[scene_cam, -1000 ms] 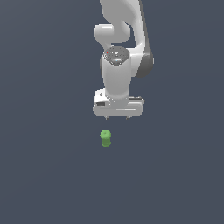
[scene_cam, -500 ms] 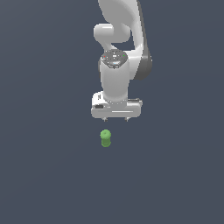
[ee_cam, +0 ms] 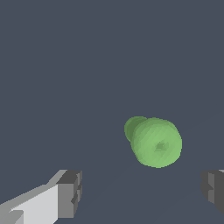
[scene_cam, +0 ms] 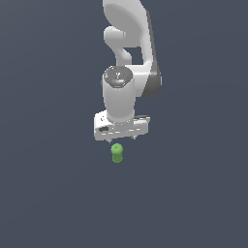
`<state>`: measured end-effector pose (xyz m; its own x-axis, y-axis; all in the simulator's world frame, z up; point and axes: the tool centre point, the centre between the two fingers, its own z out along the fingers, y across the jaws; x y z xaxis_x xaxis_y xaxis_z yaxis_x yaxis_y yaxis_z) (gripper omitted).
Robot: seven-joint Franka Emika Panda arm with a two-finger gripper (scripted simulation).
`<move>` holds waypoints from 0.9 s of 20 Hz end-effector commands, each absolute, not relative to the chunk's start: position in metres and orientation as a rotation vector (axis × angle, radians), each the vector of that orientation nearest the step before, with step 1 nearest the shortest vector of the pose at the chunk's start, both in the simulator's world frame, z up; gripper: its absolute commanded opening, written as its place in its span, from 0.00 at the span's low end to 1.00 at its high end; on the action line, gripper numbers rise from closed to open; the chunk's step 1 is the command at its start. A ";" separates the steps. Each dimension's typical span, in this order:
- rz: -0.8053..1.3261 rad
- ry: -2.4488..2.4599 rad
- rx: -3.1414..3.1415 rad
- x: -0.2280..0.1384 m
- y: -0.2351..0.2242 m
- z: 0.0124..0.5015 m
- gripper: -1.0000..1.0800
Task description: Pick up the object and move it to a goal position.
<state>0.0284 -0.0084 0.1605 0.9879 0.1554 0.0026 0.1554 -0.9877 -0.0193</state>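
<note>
Gripper [scene_cam: 122, 139] of the white Panda arm [scene_cam: 127, 72] hangs just above the object [scene_cam: 116, 153], its fingers [ee_cam: 70, 192] spread wide and grasping nothing, with only their short tips showing under the white hand in the exterior view. Small, green and upright, the object stands on the dark grey floor [scene_cam: 53, 193], just below the hand and a little toward the exterior view's left of its middle. In the wrist view the object's [ee_cam: 155, 142] rounded wider top faces the camera, lying between the two grey fingertips but apart from both, closer to one than the other.
</note>
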 end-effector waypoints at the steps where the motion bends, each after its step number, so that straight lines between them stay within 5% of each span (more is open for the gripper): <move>1: -0.002 -0.311 -3.113 0.034 -0.016 0.156 0.96; 18: 0.000 -0.445 -3.109 0.045 -0.032 0.139 0.96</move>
